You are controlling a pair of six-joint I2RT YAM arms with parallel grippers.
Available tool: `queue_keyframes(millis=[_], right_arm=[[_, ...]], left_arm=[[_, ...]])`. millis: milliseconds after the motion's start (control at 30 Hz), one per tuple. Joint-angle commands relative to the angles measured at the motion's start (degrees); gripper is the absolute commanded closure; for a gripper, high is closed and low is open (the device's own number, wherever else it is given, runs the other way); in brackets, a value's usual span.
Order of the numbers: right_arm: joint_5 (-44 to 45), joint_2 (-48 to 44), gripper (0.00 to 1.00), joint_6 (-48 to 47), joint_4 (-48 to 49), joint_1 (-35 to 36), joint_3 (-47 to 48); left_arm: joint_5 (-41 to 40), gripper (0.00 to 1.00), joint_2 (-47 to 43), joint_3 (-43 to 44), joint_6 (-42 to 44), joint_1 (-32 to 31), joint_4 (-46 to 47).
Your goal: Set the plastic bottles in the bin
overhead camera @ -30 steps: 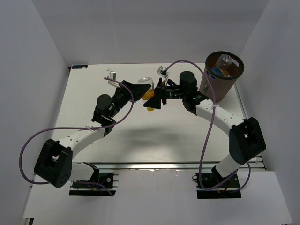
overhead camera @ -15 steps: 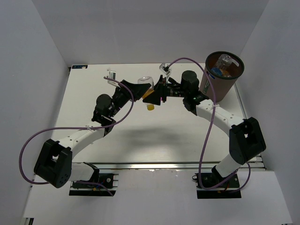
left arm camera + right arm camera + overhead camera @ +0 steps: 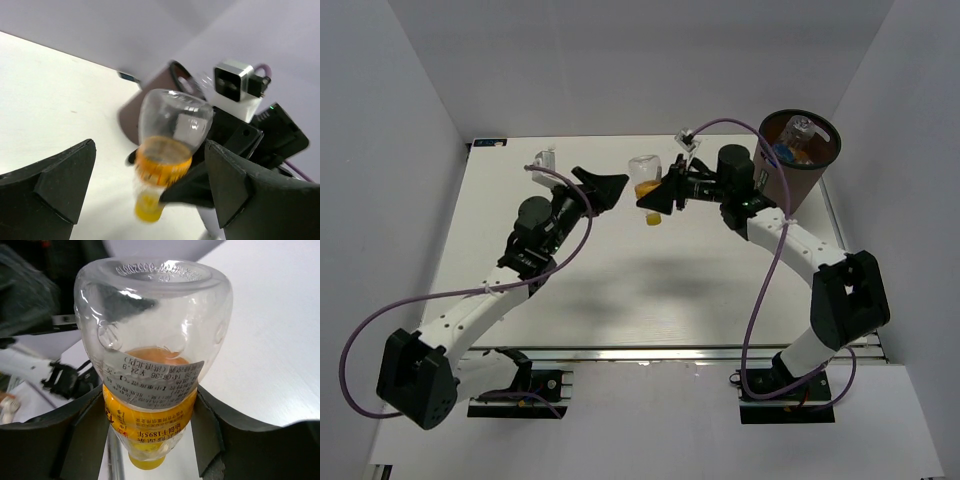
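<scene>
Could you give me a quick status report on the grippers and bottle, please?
Right gripper shut on orange bottle, cap down, above the table. Left gripper open, clear of it. Bin close by, nothing between.

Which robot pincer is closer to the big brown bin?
Right. The right pincer, gripping an orange bottle, sits left of the bin; the left pincer is farther left, open.
</scene>
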Motion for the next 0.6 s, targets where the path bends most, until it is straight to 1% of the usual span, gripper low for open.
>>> queue_keyframes(millis=[0, 67, 100, 133, 167, 200, 267, 300, 333, 367, 400, 433, 500, 533, 567], right_arm=[[5.42, -2.57, 0.78, -4.49, -7.63, -3.76, 5.27], [5.95, -2.22, 0.78, -5.8, -10.18, -5.95, 8.68], [6.48, -2.04, 0.78, -6.33, -11.84, -8.4, 10.1], [7.18, -2.12, 0.78, -7.21, -15.77, -9.64, 11.6], [8.23, -2.47, 0.78, -8.08, -17.73, -10.87, 14.39], [11.11, -2.82, 0.78, -9.49, -19.49, -13.41, 15.73], [14.11, -4.14, 0.78, -10.55, -23.19, -16.5, 18.62], [16.22, -4.67, 0.78, -10.82, -23.89, -19.99, 19.42], [16.5, -5.28, 0.78, -10.82, -25.9, -21.94, 19.87], [17.72, -6.77, 0.78, -10.56, -25.92, -25.62, 20.13], [18.52, -7.57, 0.78, -10.9, -25.92, -27.31, 20.22], [19.74, -8.18, 0.78, -11.43, -27.05, -28.54, 20.57], [23.17, -8.89, 0.78, -13.0, -29.42, -34.58, 23.19], [23.62, -8.72, 0.77, -13.28, -30.66, -36.44, 24.17], [23.27, -8.37, 0.77, -13.45, -32.15, -38.2, 25.05]], left_arm=[[-10.09, 0.02, -5.25, 1.81, 4.26, 0.49, -8.82], [-14.29, 0.02, -7.79, 2.33, 6.09, 0.49, -11.02], [-15.62, 0.02, -8.5, 2.51, 6.72, 0.49, -13.12], [-17.29, 0.02, -9.21, 2.51, 7.24, 0.49, -14.27], [-19.05, 0.02, -9.82, 2.6, 8.21, 0.58, -15.24], [-22.98, 0.02, -10.79, 2.69, 8.56, 0.58, -17.42], [-27.66, 0.02, -11.23, 2.78, 8.57, 1.19, -19.9], [-29.77, 0.02, -11.15, 2.43, 8.83, 1.72, -21.04], [-30.31, 0.02, -10.97, 2.25, 8.83, 3.72, -21.57], [-30.49, 0.02, -10.8, 2.16, 8.05, 5.31, -22.1], [-28.23, 0.02, -9.93, 1.73, 7.52, 7.15, -23.15], [-26.29, 0.02, -9.57, 1.46, 5.95, 11.7, -23.42], [-22.51, 0.02, -8.61, 0.76, 4.88, 15.59, -23.34], [-19.88, 0.02, -8.43, 0.15, 4.96, 18.04, -23.07], [-19.6, 0.02, -8.34, -0.21, 4.96, 18.77, -22.9]])
